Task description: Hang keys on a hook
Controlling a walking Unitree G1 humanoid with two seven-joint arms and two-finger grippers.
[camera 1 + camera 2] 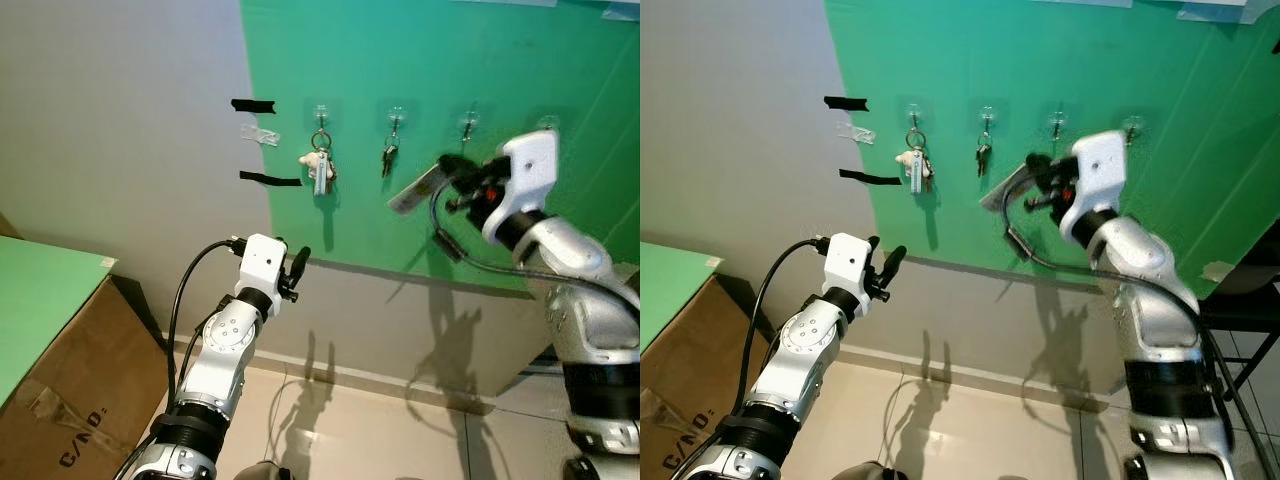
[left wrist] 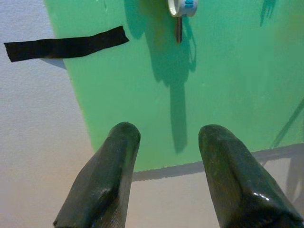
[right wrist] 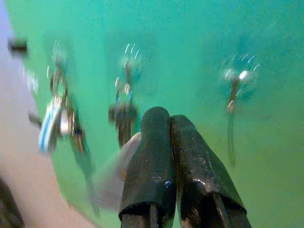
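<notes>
Closest to us, our left gripper waits low with its fingers spread and nothing between them, right at the green board's lower edge. Our right gripper is raised near the board, fingers pressed together on a pale key tag. Two hooks already carry key bunches, so hanging ours on a free hook is, we judge, still to do.
</notes>
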